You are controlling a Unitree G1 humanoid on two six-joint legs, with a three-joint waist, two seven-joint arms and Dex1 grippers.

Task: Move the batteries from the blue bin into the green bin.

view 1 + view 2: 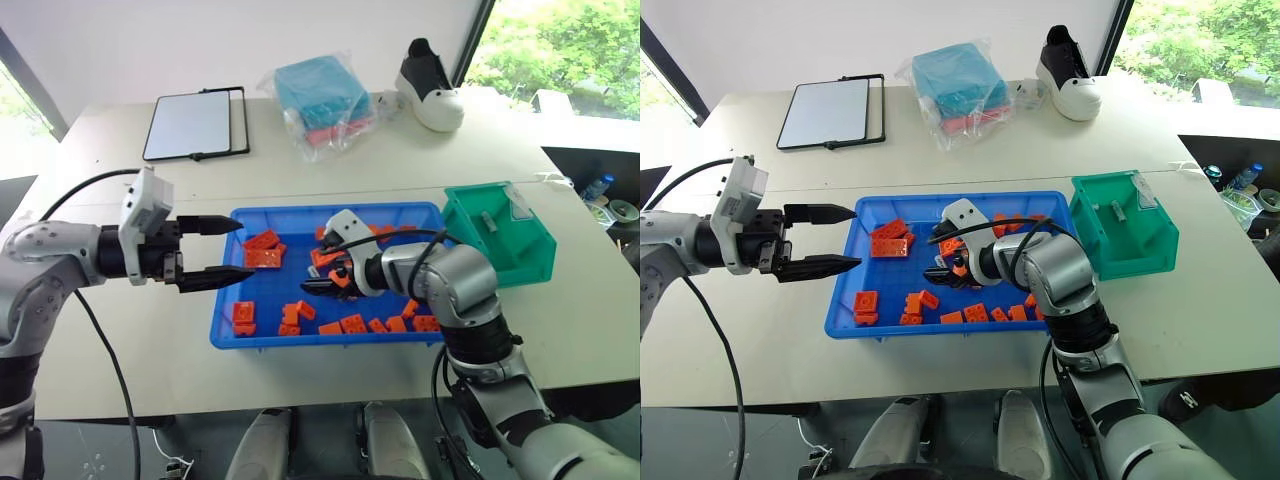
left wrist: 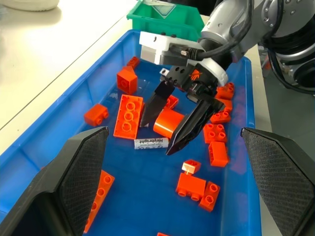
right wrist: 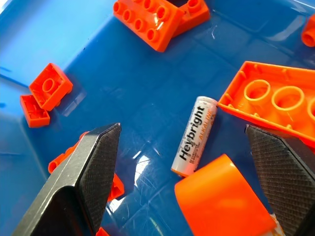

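The blue bin (image 1: 224,322) sits at the table's front, strewn with orange bricks (image 1: 264,250). One of the batteries (image 3: 194,135), a silver-grey cylinder with black lettering, lies flat on the bin floor (image 2: 151,143) beside a curved orange piece. My right gripper (image 2: 156,138) is open and points down into the bin, its two fingers either side of the battery and just above it. Over the bin's left end my left gripper (image 1: 245,248) is open and holds nothing. The green bin (image 1: 520,250) stands just right of the blue one, with a small grey cylinder (image 1: 488,222) inside.
At the back of the table lie a flat tablet (image 1: 195,125), a teal cloth bundle in clear plastic (image 1: 322,95) and a black-and-white shoe (image 1: 430,85). An orange plate brick (image 3: 275,98) lies close to the battery's far end.
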